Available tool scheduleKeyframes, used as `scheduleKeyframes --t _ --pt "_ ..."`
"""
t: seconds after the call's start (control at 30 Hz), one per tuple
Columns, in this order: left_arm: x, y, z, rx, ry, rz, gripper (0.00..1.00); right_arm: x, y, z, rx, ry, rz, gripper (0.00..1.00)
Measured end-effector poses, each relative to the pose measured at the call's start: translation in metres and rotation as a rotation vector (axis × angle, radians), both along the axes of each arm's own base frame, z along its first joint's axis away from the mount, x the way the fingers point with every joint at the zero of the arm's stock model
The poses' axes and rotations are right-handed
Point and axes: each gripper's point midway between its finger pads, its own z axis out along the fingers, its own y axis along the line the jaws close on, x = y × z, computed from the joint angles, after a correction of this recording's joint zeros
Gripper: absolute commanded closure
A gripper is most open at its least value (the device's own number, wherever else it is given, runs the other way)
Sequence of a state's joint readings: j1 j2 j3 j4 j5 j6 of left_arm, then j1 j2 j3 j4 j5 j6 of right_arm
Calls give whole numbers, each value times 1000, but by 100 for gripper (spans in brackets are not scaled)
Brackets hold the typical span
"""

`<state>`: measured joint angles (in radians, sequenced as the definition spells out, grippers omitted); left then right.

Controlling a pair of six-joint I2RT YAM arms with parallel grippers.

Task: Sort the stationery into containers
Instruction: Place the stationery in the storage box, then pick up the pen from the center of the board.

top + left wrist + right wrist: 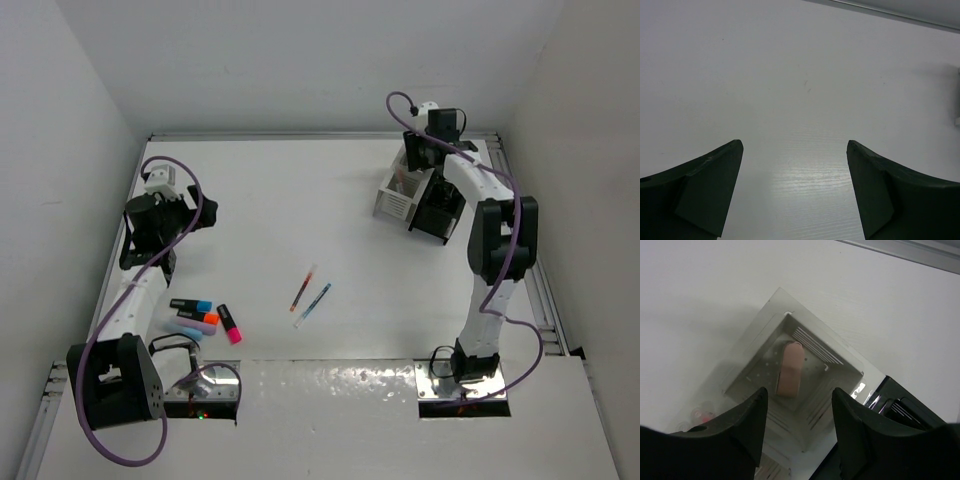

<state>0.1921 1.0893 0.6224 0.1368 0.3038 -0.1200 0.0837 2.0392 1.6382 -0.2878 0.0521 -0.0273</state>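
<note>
My right gripper (800, 395) hangs open over the white container (765, 335), with nothing between its fingers. A pink eraser (790, 370) lies at the bottom of the compartment below it. The black container (902, 407) stands right beside the white one. From above, the right gripper (415, 165) is over the white container (395, 200) and black container (437, 210) at the back right. My left gripper (795, 145) is open over bare table; in the top view the left gripper (190, 215) is at the left. A red pen (303, 287) and a blue pen (313, 305) lie mid-table.
Several highlighters (200, 312) lie in a cluster near the left arm's base, one pink-red highlighter (230, 323) to their right. Black loops of the left arm's cable lie just below them. White walls close the table at the back and on both sides.
</note>
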Motion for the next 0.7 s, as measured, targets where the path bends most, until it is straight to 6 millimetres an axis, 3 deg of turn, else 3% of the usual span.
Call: scheduleKeyframes --t 0.13,0.23,0.3,0.4,0.5,0.57,0.7 --pt "0 0 0 9 -3 -3 18 -8 8 11 12 5 -18 46" --pt "0 1 1 13 -7 -2 18 -22 34 39 80 -27 -75 46" --pt "0 2 4 18 -13 2 17 -42 63 61 171 -67 -123 43" --pt "-1 4 11 28 -34 16 17 -97 126 74 302 -62 -118 35" --pt "-3 8 23 56 -72 33 14 -144 196 62 393 23 -62 27" --pt "-5 13 35 100 -115 52 12 -168 231 40 415 109 -48 14" --pt "-14 20 53 212 -205 92 8 -201 255 -14 390 282 -111 12"
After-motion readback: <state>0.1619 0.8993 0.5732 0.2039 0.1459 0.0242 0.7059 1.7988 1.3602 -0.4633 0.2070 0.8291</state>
